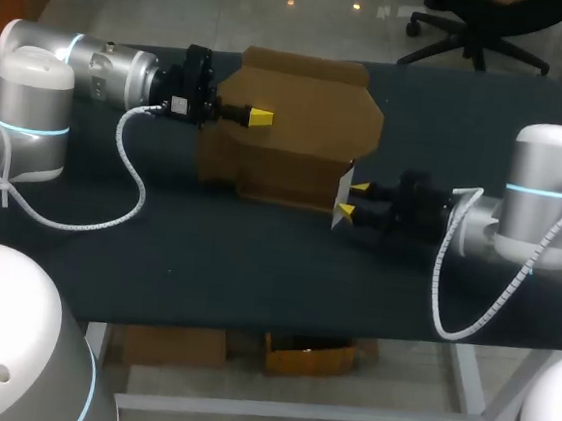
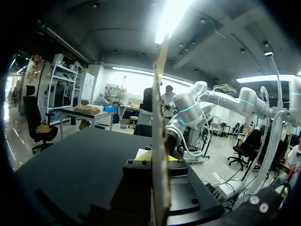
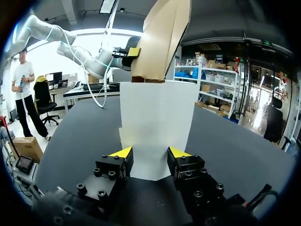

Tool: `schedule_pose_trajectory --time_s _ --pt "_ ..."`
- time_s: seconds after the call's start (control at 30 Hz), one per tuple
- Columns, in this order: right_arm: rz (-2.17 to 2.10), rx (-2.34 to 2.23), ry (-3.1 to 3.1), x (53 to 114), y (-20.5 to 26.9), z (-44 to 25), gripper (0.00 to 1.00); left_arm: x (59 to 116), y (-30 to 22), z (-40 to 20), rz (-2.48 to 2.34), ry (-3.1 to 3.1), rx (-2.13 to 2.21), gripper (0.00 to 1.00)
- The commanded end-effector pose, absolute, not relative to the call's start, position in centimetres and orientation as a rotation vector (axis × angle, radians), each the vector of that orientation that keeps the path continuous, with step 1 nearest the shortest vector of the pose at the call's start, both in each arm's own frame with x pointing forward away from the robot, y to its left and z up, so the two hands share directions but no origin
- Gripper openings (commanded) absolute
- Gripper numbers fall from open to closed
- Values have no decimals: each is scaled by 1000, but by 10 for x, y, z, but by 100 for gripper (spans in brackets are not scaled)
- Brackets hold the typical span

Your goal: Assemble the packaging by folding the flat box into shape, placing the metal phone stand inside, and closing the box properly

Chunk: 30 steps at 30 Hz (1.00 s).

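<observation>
My left gripper (image 1: 260,117) clamps the box (image 1: 299,132) wall. My right gripper (image 3: 150,154) is spread, with the white flap (image 3: 155,117) in front of its fingertips.

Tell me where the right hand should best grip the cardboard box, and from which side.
Probably the white end flap of the cardboard box, approached from the robot's right, level with the table. It juts out as a thin free panel facing the right hand, and the left hand holds the brown panel at the far end.
</observation>
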State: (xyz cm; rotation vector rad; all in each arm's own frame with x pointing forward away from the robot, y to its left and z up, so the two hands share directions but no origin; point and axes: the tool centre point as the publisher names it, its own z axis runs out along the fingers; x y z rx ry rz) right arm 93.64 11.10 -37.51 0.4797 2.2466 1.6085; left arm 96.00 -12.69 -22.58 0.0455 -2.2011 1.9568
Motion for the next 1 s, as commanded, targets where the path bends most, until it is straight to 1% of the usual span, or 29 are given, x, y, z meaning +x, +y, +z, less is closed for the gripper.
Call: schedule_pose_trajectory --time_s 0.03,1.0 --pt "1612 492 2216 937 114 -379 45 960 -126 -229 1954 -2201 43 0" --pt "1599 608 2143 944 121 -381 45 960 -126 -229 1954 -2201 43 0"
